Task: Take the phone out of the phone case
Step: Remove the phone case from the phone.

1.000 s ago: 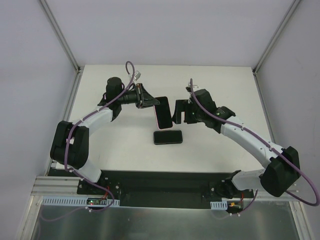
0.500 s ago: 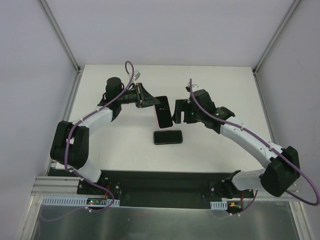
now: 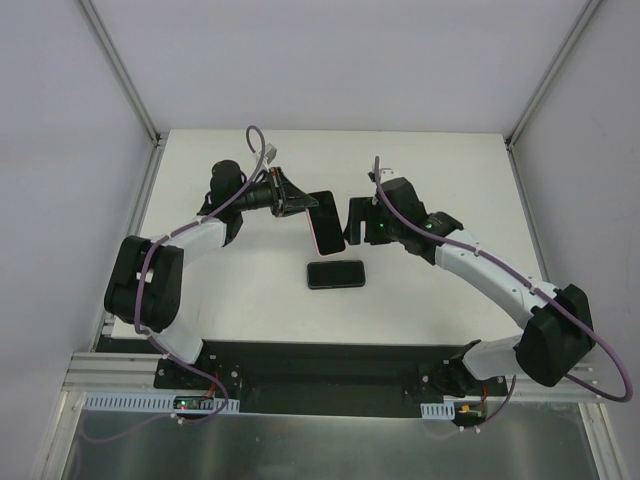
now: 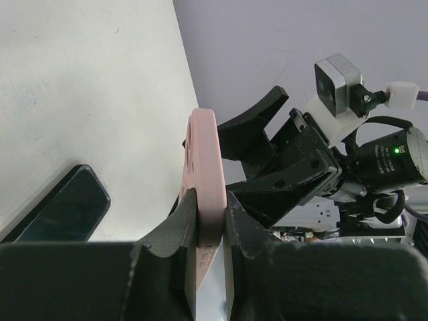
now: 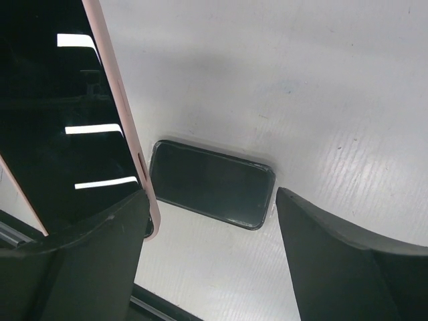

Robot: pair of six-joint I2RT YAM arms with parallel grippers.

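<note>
A phone with a black screen sits in a pink case (image 3: 326,222). My left gripper (image 3: 306,207) is shut on the case's edge and holds it on edge above the table. In the left wrist view the pink rim (image 4: 204,167) is pinched between my fingers (image 4: 180,221). My right gripper (image 3: 354,226) is open just right of the case, its jaws wide apart. In the right wrist view the case and screen (image 5: 67,120) stand against the left finger (image 5: 87,254). The right gripper also shows in the left wrist view (image 4: 281,160).
A second dark phone (image 3: 336,273) lies flat on the white table (image 3: 440,170), just below the held case. It also shows in the right wrist view (image 5: 212,184) and the left wrist view (image 4: 57,214). Grey walls enclose the table.
My right gripper has moved a little left, closer to the pink case. The left gripper still holds the case in nearly the same place.
</note>
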